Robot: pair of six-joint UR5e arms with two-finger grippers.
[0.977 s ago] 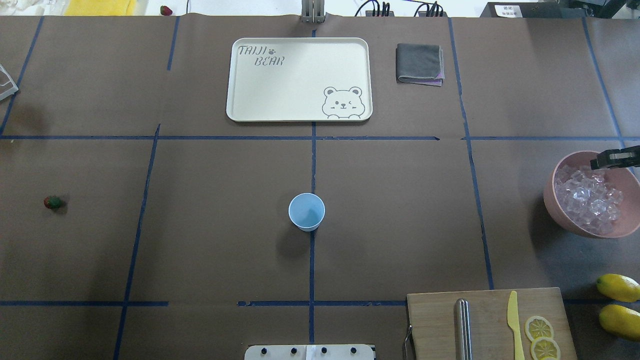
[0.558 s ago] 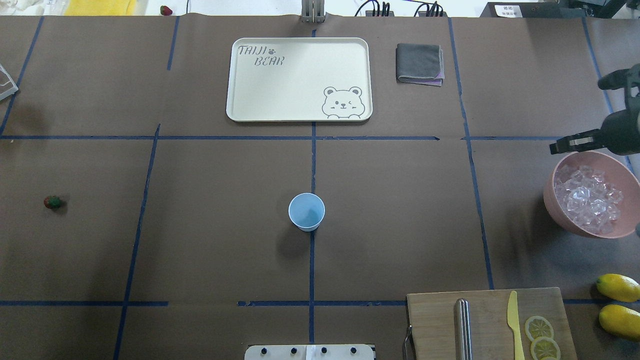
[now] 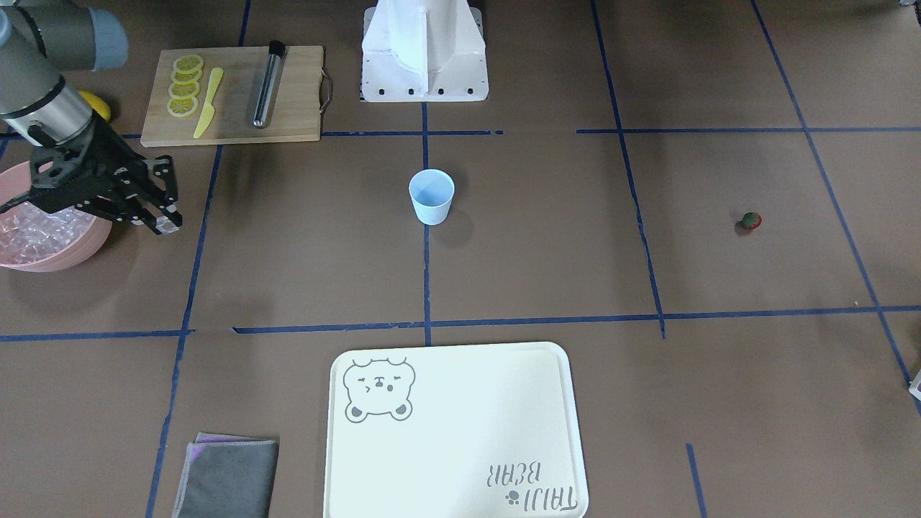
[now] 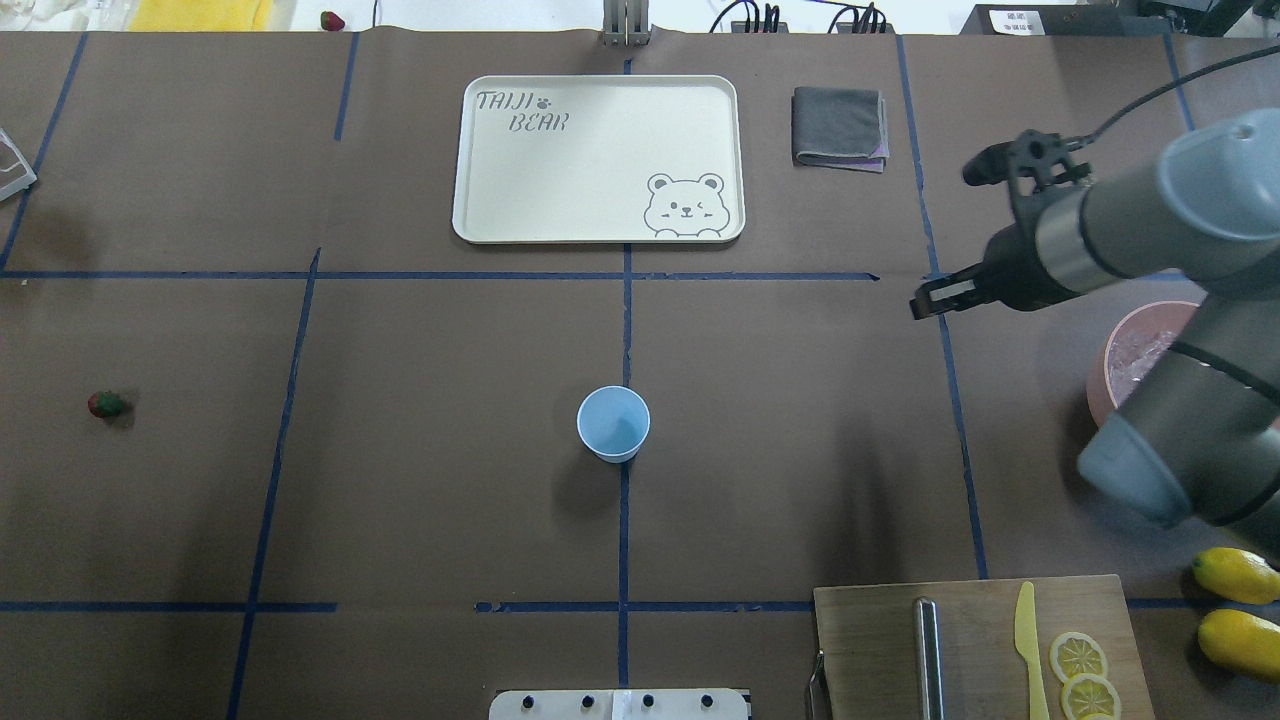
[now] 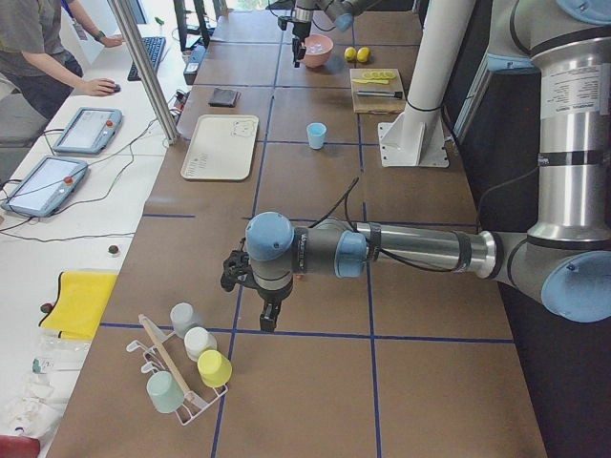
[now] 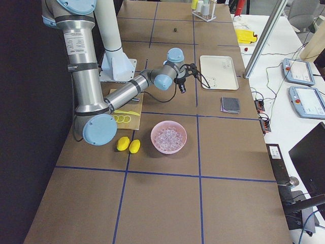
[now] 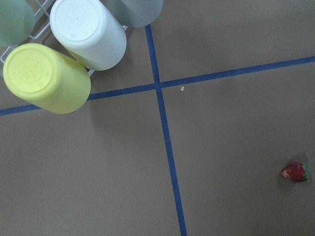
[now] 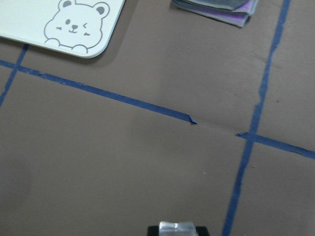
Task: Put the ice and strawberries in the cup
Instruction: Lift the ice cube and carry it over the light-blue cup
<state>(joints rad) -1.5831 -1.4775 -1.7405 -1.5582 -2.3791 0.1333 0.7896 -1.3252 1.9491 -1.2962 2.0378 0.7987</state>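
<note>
The right gripper is suspended above bare table surface toward the right end. It sits between the pink bowl and the cup, and is well apart from the cup. Its fingers are closed on a single ice cube, which shows as a pale glassy piece at the fingertips in the right wrist view. The bulk ice lies heaped in the pink bowl near the right end. The cup stands upright at the table centre, on a blue tape line. The strawberry lies on the table near the left end, well apart from the cup. The left gripper hangs over the left end near a rack of cups. Whether its fingers are open or closed cannot be determined. A cream tray lies at the middle of the far edge, with a folded grey cloth near it. A cutting board sits at the near edge toward the right end.
</note>
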